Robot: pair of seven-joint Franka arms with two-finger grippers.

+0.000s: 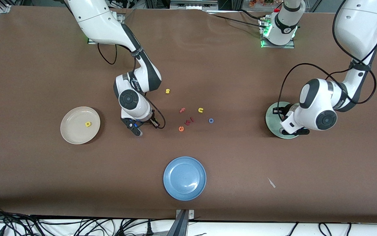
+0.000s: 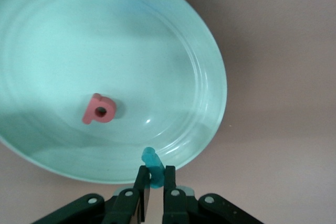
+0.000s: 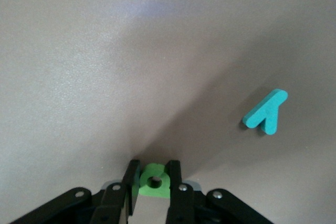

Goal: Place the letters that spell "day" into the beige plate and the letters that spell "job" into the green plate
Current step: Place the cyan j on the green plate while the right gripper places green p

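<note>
**Both grippers were closed on letters, 1 over each work area**

The brown table (image 1: 44, 183) filled the front view. The blue plate (image 1: 184, 178) lay at the lower centre of that frame, the beige plate (image 1: 80, 125) at the middle left with the yellow "a" (image 1: 88, 124) inside it, and the green plate (image 1: 273, 118) at the middle right, half covered by the left arm.

The left gripper (image 2: 155, 176) hung over the rim of the green plate, its jaws pinching the teal "j" (image 2: 152, 162). The pinkish-red "b" (image 2: 99, 109) lay inside this plate.

The right gripper (image 3: 153, 178) was down at the table between the beige plate and the loose letters, its jaws pressed on the bright green "d" (image 3: 153, 182). The teal "y" (image 3: 266, 111) lay on the table near it.

In the centre of the front view lay the blue "o" (image 1: 211, 120), the yellow "s" (image 1: 167, 91), the yellow "u" (image 1: 200, 110), the pink "f" (image 1: 182, 110) and the orange "e" (image 1: 181, 128).
</note>
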